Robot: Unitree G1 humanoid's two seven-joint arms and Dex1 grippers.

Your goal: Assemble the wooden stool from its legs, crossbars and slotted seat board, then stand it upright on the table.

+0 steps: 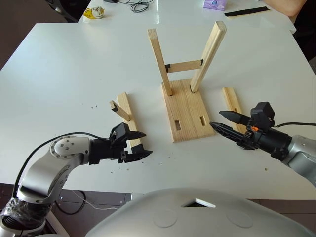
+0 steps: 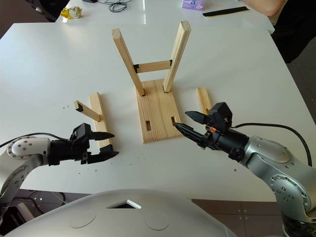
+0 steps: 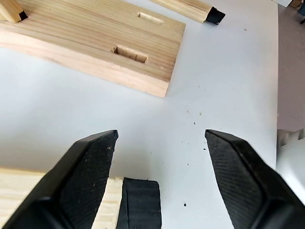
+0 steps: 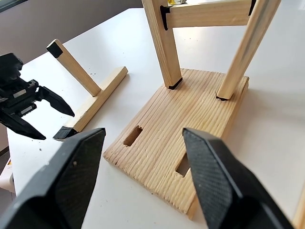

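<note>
The seat board (image 1: 186, 111) lies slots-up on the counter (image 1: 64, 74), near slots free for legs. The left tool (image 1: 147, 143), wide at 7 o'clock, brackets the loose leg (image 1: 127, 116) end, seemingly for pickup. The right tool (image 1: 216, 119) is wide at 4 o'clock.

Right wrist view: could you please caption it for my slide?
Right gripper, jaws open, facing the seat board with two legs fitted.

Both arms have smooth silver-grey shells ending in black wrist sections. The left arm (image 1: 47, 170) has a round joint cap (image 1: 64, 146) dotted with small screws and a thin black looping cable (image 1: 74, 133). The right arm (image 1: 298, 153) carries a boxy black camera block (image 1: 262, 112), an orange mark (image 1: 252, 129) and a black trailing cable (image 1: 296, 124), and the left gripper (image 1: 147, 143) and right gripper (image 1: 216, 119) have black, tapering, fine-textured fingers.
</note>
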